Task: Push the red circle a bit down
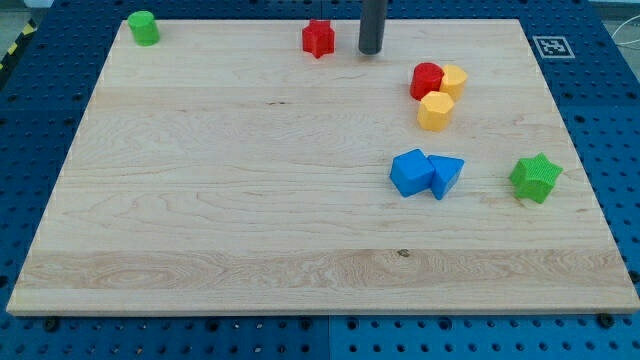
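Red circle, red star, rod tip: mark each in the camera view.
red circle (426, 79), camera view, middle of its top face
red star (318, 37), camera view, centre of its top
my tip (371, 50), camera view, rod's very end

Robotics lab: blue pegboard bench (40, 140), fiducial marker (552, 46).

red circle (426, 80), chunky little round block, sat flat in the upper right part of the board, touching a yellow block (454, 80) on its right, another yellow block (435, 111) tucked in just below
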